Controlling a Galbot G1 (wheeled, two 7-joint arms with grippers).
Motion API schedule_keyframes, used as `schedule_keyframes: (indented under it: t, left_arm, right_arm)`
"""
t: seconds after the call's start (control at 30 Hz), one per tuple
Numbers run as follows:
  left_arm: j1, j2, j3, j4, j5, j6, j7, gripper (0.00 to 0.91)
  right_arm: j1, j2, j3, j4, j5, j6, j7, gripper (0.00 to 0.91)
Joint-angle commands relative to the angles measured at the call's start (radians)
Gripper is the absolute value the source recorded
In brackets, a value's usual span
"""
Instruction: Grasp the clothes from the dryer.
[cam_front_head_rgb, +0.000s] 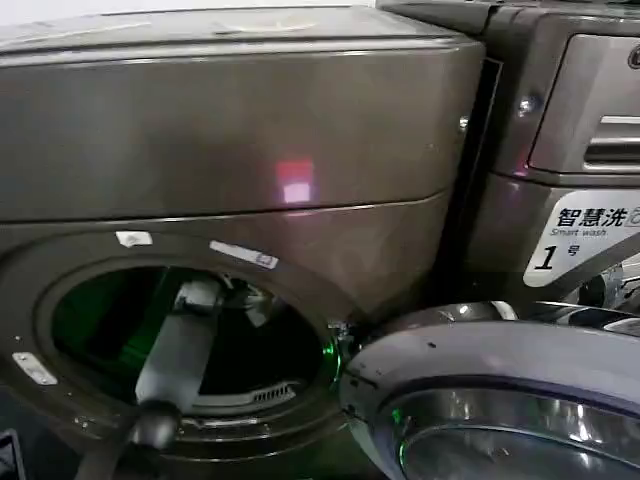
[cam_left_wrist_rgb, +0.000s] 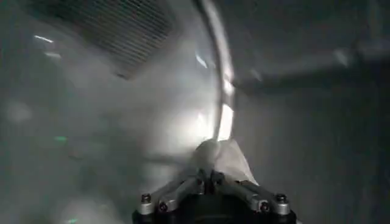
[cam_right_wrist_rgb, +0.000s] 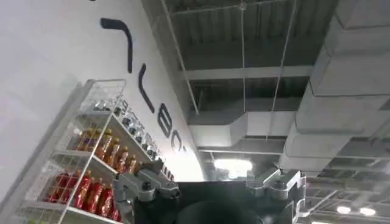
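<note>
Left gripper (cam_left_wrist_rgb: 210, 180) deep inside the dryer (cam_front_head_rgb: 230, 150), clenched on the clothes (cam_left_wrist_rgb: 222, 159), a pale wad pinched at the fingertips in the left wrist view, close to the drum's bright inner rim (cam_left_wrist_rgb: 224, 115). Left arm (cam_front_head_rgb: 175, 355) threaded through the round drum mouth (cam_front_head_rgb: 60, 300).

Likely trouble from here: thin pinch on loose fabric, so a slip or a trailing fold catching on the rim during withdrawal; possibly a bump of the arm against the lower edge of the mouth if pulled out at a slant.

Open door (cam_front_head_rgb: 500, 390) swung out to the right of the mouth, narrowing the exit path on that side. Second machine (cam_front_head_rgb: 570, 150) with a "1" sticker (cam_front_head_rgb: 590, 235) just beside.

Right gripper (cam_right_wrist_rgb: 210, 189) parked, spread wide, pointing up at the ceiling (cam_right_wrist_rgb: 268, 61); a rack of bottles (cam_right_wrist_rgb: 91, 170) by the wall.
</note>
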Motion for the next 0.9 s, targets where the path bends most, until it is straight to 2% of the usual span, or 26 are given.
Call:
schedule_keyframes:
  t: [0.03, 0.17, 0.33, 0.43, 0.9]
  left_arm:
    - [0.186, -0.039, -0.086, -0.321, -0.475, -0.047, -0.387, 0.0]
    - [0.272, -0.06, -0.095, -0.427, -0.422, -0.115, -0.501, 0.0]
    - [0.358, -0.082, -0.074, -0.493, -0.32, -0.112, -0.619, 0.0]
    - [0.362, -0.089, -0.062, -0.505, -0.314, -0.097, -0.625, 0.0]
    - [0.354, -0.085, -0.052, -0.511, -0.313, -0.061, -0.615, 0.0]
  right_arm:
    - [0.006, 0.0, -0.016, -0.001, -0.016, -0.003, -0.009, 0.907]
    - [0.009, -0.003, -0.019, 0.0, -0.014, 0.006, -0.026, 0.907]
    - [0.015, -0.006, -0.016, 0.0, -0.013, 0.011, -0.036, 0.907]
    - [0.007, -0.011, -0.01, -0.011, 0.014, 0.026, -0.02, 0.907]
    - [0.0, -0.006, 0.007, -0.014, 0.021, 0.036, -0.023, 0.907]
